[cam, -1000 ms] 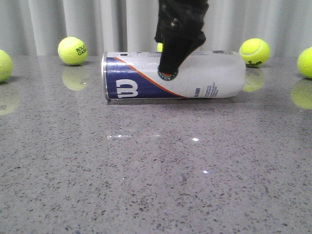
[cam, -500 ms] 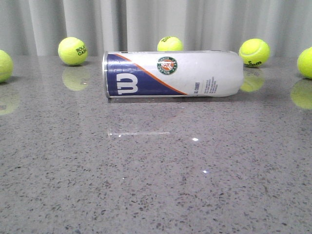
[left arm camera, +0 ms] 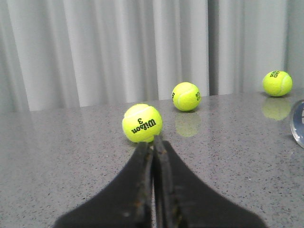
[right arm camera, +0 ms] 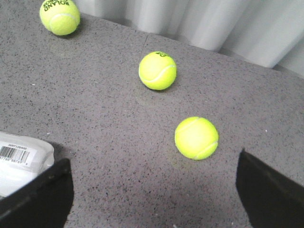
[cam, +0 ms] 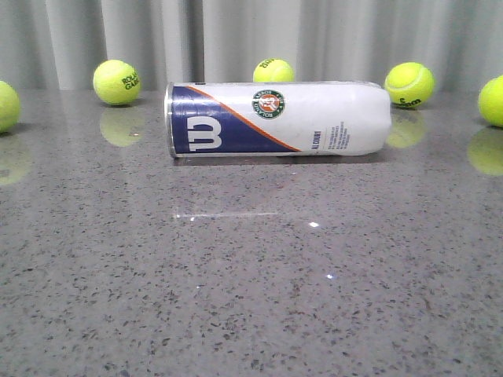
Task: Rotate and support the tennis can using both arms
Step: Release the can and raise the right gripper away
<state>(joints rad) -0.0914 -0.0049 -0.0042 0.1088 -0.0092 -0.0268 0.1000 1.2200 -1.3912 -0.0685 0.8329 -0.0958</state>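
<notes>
- Grey speckled table (cam: 251,298): the whole near half in the front view is bare stone; a pleated grey curtain (cam: 236,35) closes off the far edge.
- Tennis can (cam: 279,119) lies on its side across the far-middle of the table, long axis left to right. No arm touches it in the front view.
- Room around the can: open stone in front of it and off both of its ends. One tennis ball (cam: 273,71) sits just behind it; others stand apart at far left (cam: 116,82), far right (cam: 409,84), and at both side edges of the frame.
- Can's look: silver rim on the left end, navy panel with a white "W", orange stripe running diagonally, round emblem near the top middle, white frosted body with small print toward the right end.
- Left gripper (left arm camera: 153,145): black fingers pressed together, holding nothing, tips pointing at a Wilson ball (left arm camera: 141,123) just beyond. The can's rim shows at that view's right edge.
- Right gripper (right arm camera: 154,190): fingers spread wide apart, holding nothing. The can's barcoded end (right arm camera: 23,159) lies just beside one finger; three balls lie beyond.
</notes>
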